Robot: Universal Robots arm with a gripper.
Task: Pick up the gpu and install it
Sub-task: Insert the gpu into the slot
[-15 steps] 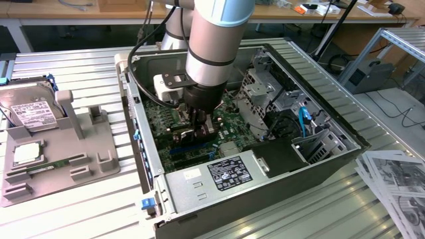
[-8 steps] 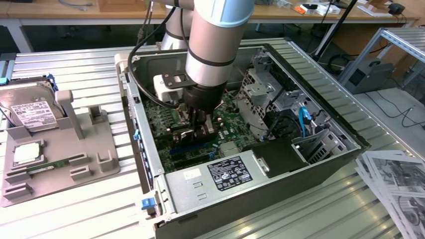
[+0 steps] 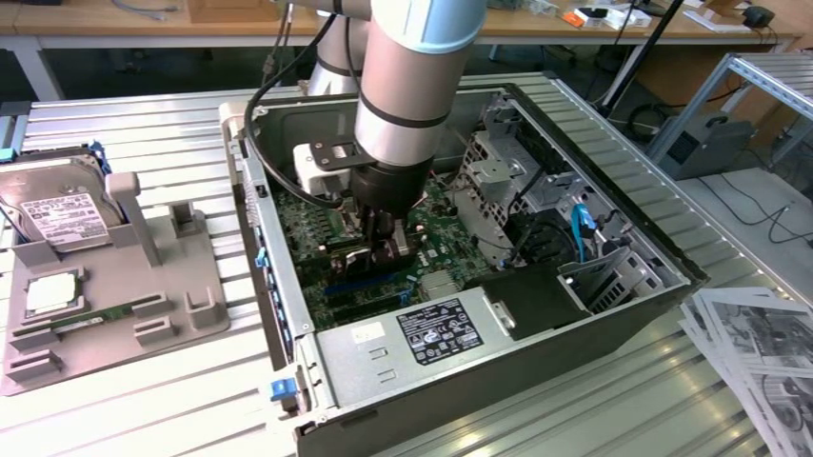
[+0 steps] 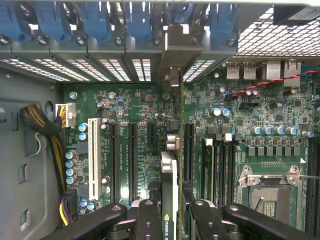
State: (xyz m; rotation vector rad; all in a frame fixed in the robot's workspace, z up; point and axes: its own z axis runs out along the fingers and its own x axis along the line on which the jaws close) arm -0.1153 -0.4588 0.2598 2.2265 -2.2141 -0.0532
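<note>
Gripper: your 1 gripper [image 4: 169, 212] sits closest to the wrist camera, its 2 black fingers [image 4: 147, 217] clamped on either face of the gpu.
Gpu: the gpu [image 4: 169, 172] is in that grasp, seen edge-on as a thin vertical strip with a small green logo between the fingers.
Long axis: the card runs straight away from the gripper toward the case's rear wall, parallel to the expansion slots.
Side to side: the card's edge lies between 2 long black slots, closer to the black slot [image 4: 189, 150] on the processor side than to the other one.
Height: seated or hovering over the board, I cannot tell; it may be just above the slot.
Motherboard: the green motherboard [image 4: 140, 115] lies beneath, with 1 white slot [image 4: 92, 155] well off to one side and the open processor socket [image 4: 272, 185] to the other.
Bracket: the card's metal bracket [image 4: 173, 55] reaches the rear openings, below a row of blue latches [image 4: 140, 20].
Exterior view: the arm [image 3: 406, 86] reaches down into the open computer case [image 3: 508, 381].
Beyond the case: a grey parts tray [image 3: 114, 314] holding a hard drive [image 3: 57, 214] rests on the exterior view's left.
</note>
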